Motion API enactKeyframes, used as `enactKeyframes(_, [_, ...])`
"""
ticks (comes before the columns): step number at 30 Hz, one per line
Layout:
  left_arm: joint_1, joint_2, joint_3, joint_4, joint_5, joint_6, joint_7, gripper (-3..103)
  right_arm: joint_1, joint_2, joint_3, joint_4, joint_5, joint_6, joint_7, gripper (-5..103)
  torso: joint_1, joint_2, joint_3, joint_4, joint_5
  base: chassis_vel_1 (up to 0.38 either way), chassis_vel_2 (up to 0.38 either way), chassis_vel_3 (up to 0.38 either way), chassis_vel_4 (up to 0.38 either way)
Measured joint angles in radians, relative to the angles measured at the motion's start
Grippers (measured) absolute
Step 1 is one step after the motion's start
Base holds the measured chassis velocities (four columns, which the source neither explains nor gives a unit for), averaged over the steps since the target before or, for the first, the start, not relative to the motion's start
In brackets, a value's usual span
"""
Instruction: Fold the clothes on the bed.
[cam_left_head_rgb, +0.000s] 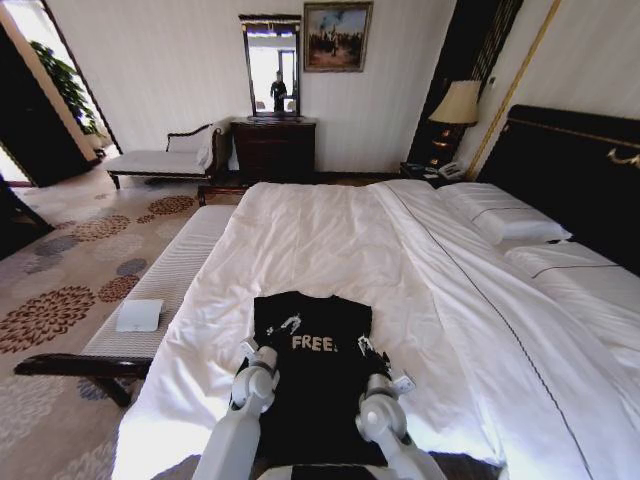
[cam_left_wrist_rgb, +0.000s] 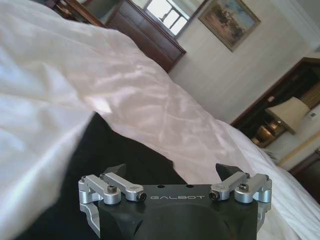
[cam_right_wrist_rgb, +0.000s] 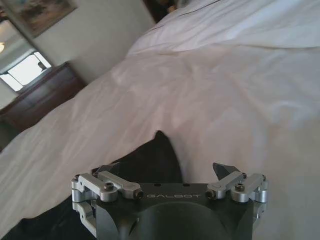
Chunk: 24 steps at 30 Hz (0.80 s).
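Both pincers, left gripper and right gripper, spread apart over T-shirt at six o'clock on bed; next, I'd pinch its edges.

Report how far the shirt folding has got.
Done: the black T-shirt lies spread on the bed, "FREE" facing up. In hand: the left gripper and right gripper, both open, sit over its chest and near its right side edge, respectively. Left: no fold shows yet, so all the folding remains.
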Motion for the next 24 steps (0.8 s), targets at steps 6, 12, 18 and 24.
enactKeyframes(6, [0.038, 0.035, -0.050, -0.052, 0.006, -0.003, -0.029, 100, 0.131, -0.142, -0.012, -0.071, 0.173, -0.102, -0.261, 100, 0.000, 0.000, 0.000, 0.0006, -0.0003, 0.000, 0.000, 0.000, 0.000])
enactKeyframes(12, [0.045, 0.047, -0.049, -0.071, 0.000, -0.001, -0.035, 100, 0.198, -0.187, 0.011, -0.220, 0.196, -0.111, -0.341, 100, 0.000, 0.000, 0.000, -0.0004, 0.0000, 0.000, 0.000, 0.000, 0.000])
enactKeyframes(18, [0.081, 0.038, -0.068, -0.107, -0.004, 0.000, -0.035, 100, 0.235, -0.173, 0.018, -0.309, 0.198, -0.097, -0.372, 100, 0.000, 0.000, 0.000, 0.0000, -0.0001, 0.000, 0.000, 0.000, 0.000])
enactKeyframes(24, [0.120, 0.022, -0.076, -0.132, 0.008, -0.002, -0.032, 100, 0.284, -0.148, 0.022, -0.404, 0.229, -0.083, -0.462, 102, 0.000, 0.000, 0.000, 0.0000, -0.0001, 0.000, 0.000, 0.000, 0.000])
